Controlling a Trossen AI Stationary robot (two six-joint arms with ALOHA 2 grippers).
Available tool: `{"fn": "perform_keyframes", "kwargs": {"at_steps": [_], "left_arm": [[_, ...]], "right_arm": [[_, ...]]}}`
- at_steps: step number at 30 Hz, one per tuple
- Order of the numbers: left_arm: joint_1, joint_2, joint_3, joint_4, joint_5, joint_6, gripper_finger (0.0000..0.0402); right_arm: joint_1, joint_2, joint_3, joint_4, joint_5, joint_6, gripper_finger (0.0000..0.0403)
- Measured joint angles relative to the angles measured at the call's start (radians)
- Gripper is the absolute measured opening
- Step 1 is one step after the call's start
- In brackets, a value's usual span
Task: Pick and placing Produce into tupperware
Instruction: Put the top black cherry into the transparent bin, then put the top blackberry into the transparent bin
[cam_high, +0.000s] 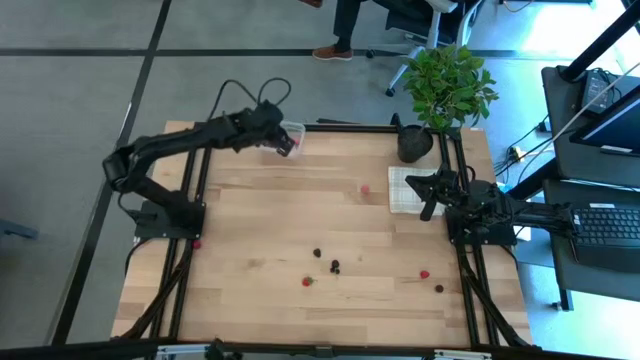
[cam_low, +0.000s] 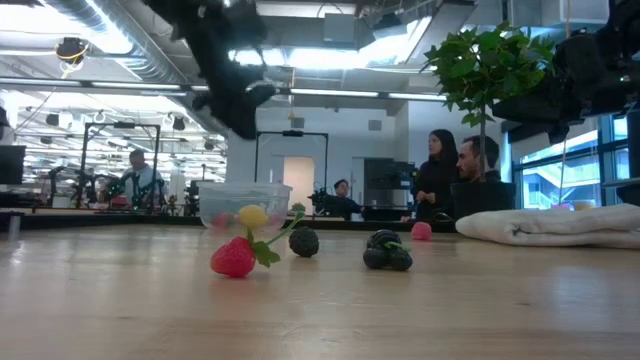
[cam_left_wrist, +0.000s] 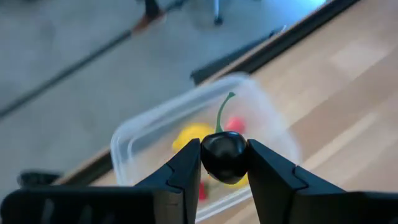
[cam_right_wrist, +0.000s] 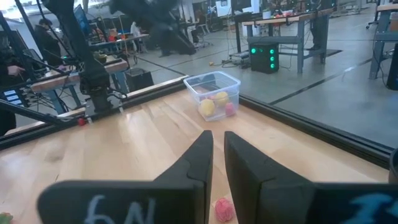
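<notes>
The clear tub (cam_high: 294, 129) stands at the table's far edge, left of the middle; yellow and red pieces lie in it (cam_left_wrist: 193, 134). My left gripper (cam_left_wrist: 224, 163) hangs just above it (cam_high: 287, 143), shut on a dark cherry (cam_left_wrist: 224, 155) with a green stem. Loose produce lies on the wood: a pink berry (cam_high: 365, 188), dark berries (cam_high: 335, 267), red pieces (cam_high: 308, 281) (cam_high: 424, 273). My right gripper (cam_right_wrist: 217, 149) waits shut over the white cloth (cam_high: 403, 190) at the right, touching nothing; the tub (cam_right_wrist: 214, 93) shows far ahead of it. My left gripper pinches the dark cherry's round body (cam_left_wrist: 212, 163) between its two fingertips, one finger on each side. The cherry is lifted clear above the tub, and its green stem (cam_left_wrist: 222, 112) sticks out free beyond the fingers.
A black plant pot (cam_high: 414, 144) with a leafy plant stands at the far right corner beside the cloth. A dark berry (cam_high: 439, 288) lies near the right edge and a red piece (cam_high: 197, 243) by the left arm's base. People sit and stand beyond the table (cam_low: 440, 170).
</notes>
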Motion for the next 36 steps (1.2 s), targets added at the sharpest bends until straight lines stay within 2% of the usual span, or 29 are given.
{"fn": "perform_keyframes", "kwargs": {"at_steps": [6,11,16,20,28,36], "left_arm": [[0.099,0.099,0.000,-0.045,0.094,-0.017,0.0100],[0.138,0.184,0.000,-0.050,0.151,-0.017,0.0112],[0.158,0.248,0.000,-0.067,0.184,-0.018,0.0106],[0.162,0.261,0.000,-0.070,0.186,-0.018,0.0105],[0.163,0.261,0.000,-0.069,0.206,-0.017,0.0148],[0.161,0.232,0.039,-0.068,0.207,0.034,0.0166]], "right_arm": [[0.000,0.000,0.000,0.005,0.000,-0.002,0.0045],[0.000,0.000,0.000,0.006,0.000,-0.003,0.0045],[0.000,0.000,0.000,0.006,0.000,-0.003,0.0045],[0.000,0.000,0.000,0.006,0.000,-0.003,0.0045],[0.000,0.000,0.000,0.005,0.001,-0.003,0.0045],[0.000,0.000,0.000,0.005,0.001,0.000,0.0045]]}}
